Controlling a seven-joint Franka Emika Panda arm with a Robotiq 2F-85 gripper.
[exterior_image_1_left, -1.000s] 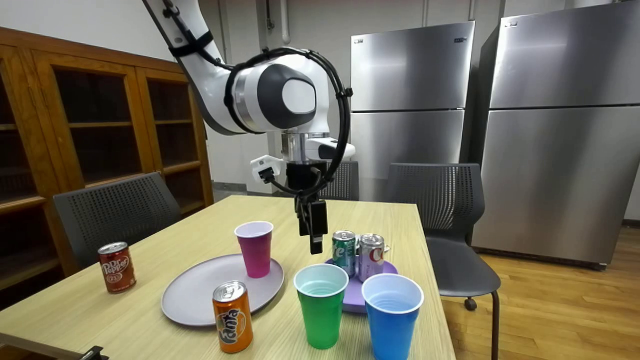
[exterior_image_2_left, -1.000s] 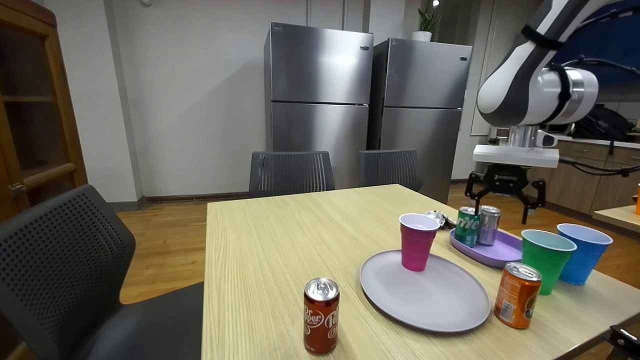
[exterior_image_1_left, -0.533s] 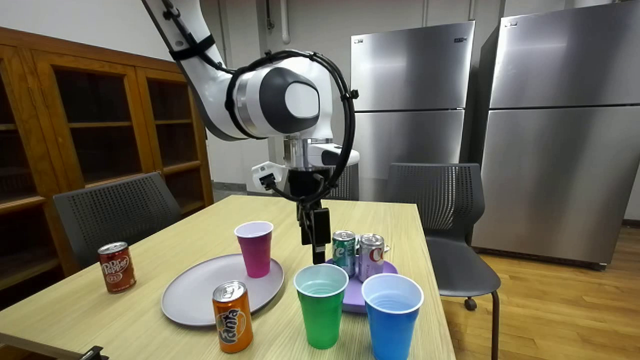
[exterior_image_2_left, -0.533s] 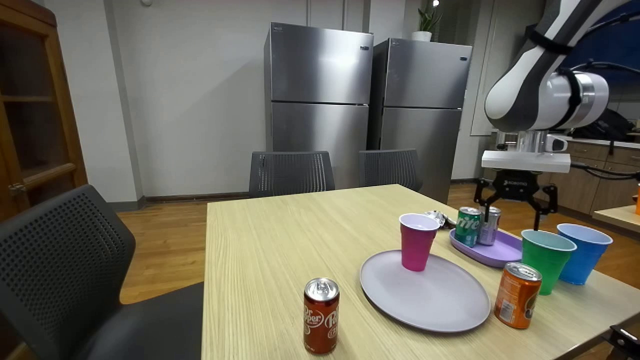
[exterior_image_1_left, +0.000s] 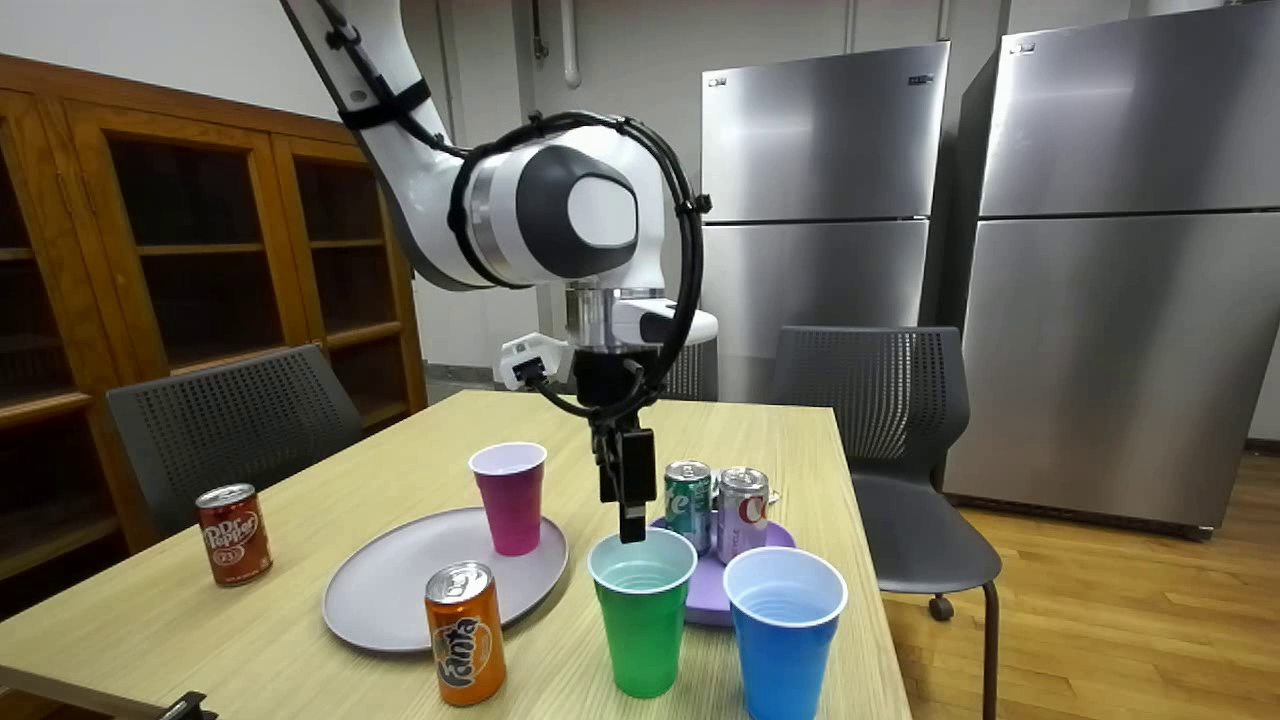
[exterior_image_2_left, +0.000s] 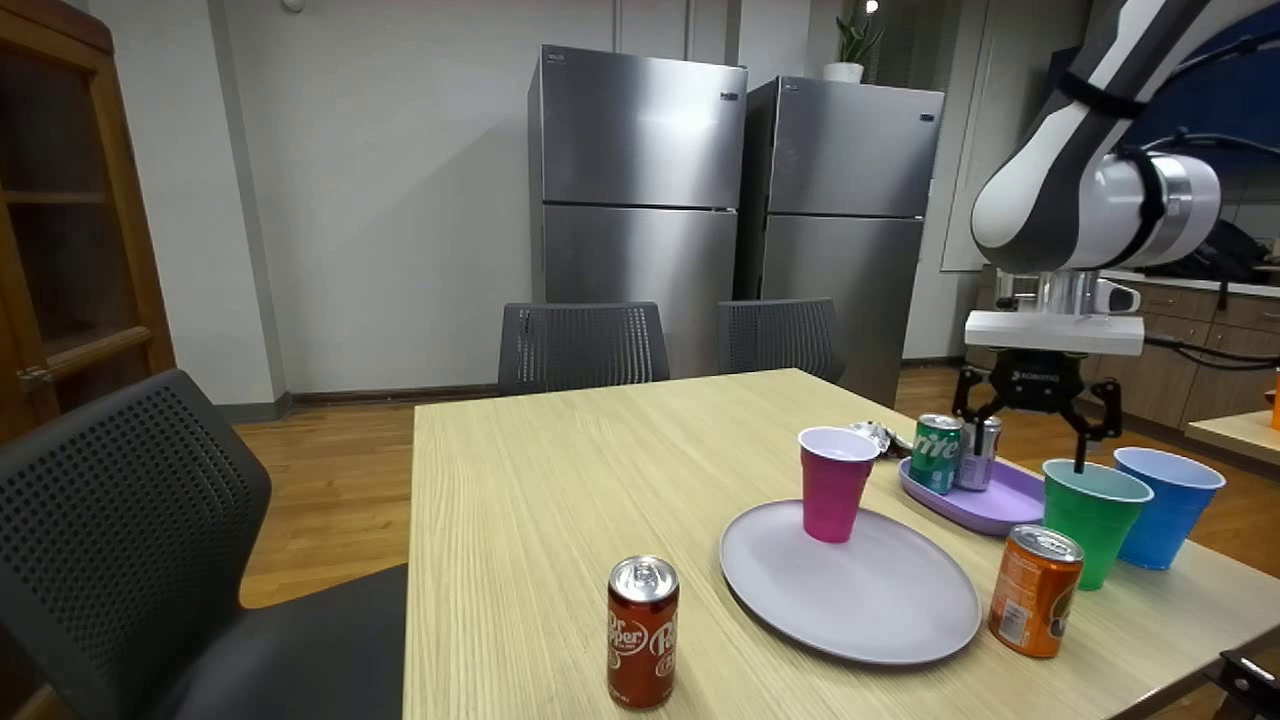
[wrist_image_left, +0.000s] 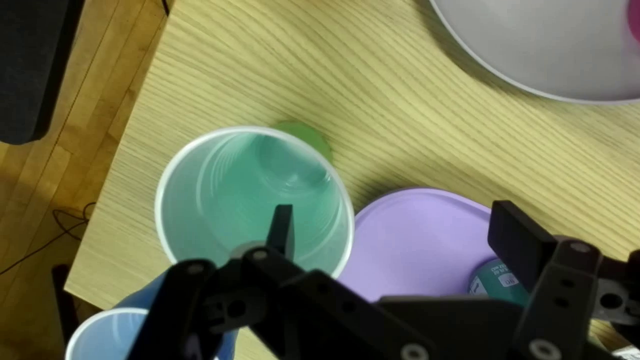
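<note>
One Dr Pepper can (exterior_image_1_left: 235, 535), one Fanta can (exterior_image_1_left: 466, 640); the Robotiq claw (exterior_image_2_left: 1029, 460) gapes wide near the green cup (exterior_image_1_left: 645, 640)

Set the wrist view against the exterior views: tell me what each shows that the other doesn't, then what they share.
Wrist view only: the inside bottom of the green cup, and a thin black cable on the floor.

Exterior views only, visible in both: the Dr Pepper can, the Fanta can, the steel refrigerators and the wooden cabinet.

Shared: the gripper, standing open, the green cup itself, the blue cup, the purple tray, the gray plate and, partly hidden in the wrist view, the Sprite can.
</note>
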